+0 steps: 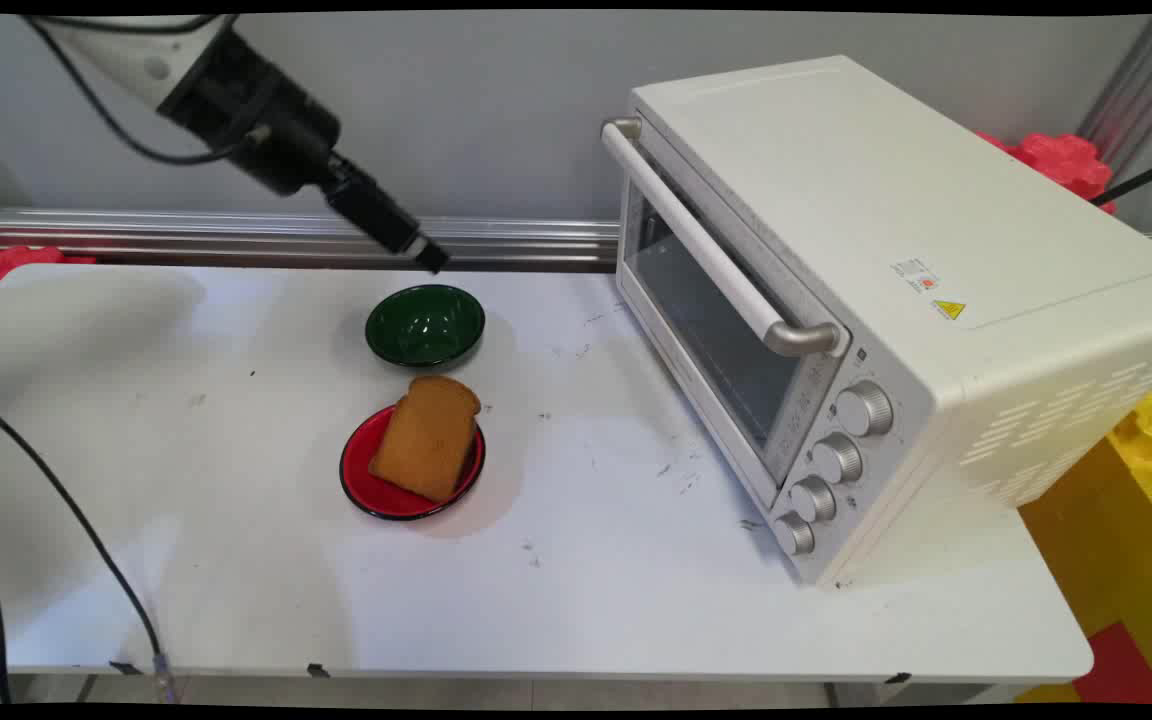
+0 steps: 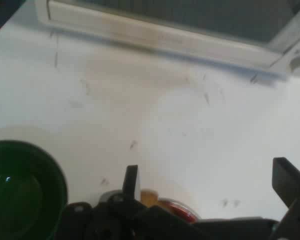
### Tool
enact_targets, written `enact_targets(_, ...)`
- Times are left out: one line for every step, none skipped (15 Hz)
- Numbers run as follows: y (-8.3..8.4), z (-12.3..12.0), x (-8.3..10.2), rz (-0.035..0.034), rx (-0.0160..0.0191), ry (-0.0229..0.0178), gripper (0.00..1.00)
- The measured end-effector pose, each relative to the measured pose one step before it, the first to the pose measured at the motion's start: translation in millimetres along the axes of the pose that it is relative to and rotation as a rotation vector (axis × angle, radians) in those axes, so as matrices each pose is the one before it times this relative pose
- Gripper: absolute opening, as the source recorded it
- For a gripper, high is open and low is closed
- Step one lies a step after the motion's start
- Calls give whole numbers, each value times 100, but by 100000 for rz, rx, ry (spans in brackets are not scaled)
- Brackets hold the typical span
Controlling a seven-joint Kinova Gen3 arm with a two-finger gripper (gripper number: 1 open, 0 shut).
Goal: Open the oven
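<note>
- Main view: your gripper (image 1: 428,256) hangs up behind the green bowl (image 1: 425,324) — nearest thing to it; bread (image 1: 426,436) lies tilted on the red plate (image 1: 410,470), nearer the camera. One each, plus one toaster oven (image 1: 876,300).
- Hand view: fingers (image 2: 131,181) spread wide, holding nothing — bowl lower left, oven door up top.

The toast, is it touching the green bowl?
Apart. In the main view the toast lies on the red plate, and a strip of bare white table shows between it and the green bowl.
</note>
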Motion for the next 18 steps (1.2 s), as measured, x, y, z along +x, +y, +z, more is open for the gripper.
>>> enact_targets(603,70,1093,-458,-575,982,100)
enact_targets(391,56,694,107,-386,699,100)
enact_targets(543,71,921,389,-507,947,100)
enact_targets(547,94,948,940,-551,917,100)
enact_targets(463,121,850,890,-365,808,100)
enact_targets(564,143,1051,990,-230,1053,100)
enact_targets(419,136,807,801,-144,826,100)
enact_targets(381,157,774,851,33,718,100)
enact_targets(277,170,668,731,30,563,100)
enact_targets(234,179,641,732,354,485,100)
enact_targets(260,253,831,909,638,577,100)
enact_targets(212,273,778,788,711,493,100)
enact_targets(159,280,612,629,512,233,100)
enact_targets(148,346,663,658,518,66,100)
enact_targets(119,363,569,667,414,-110,100)
enact_targets(70,306,459,668,372,-77,100)
enact_targets(44,288,369,714,329,-123,100)
enact_targets(16,268,321,714,381,-92,100)
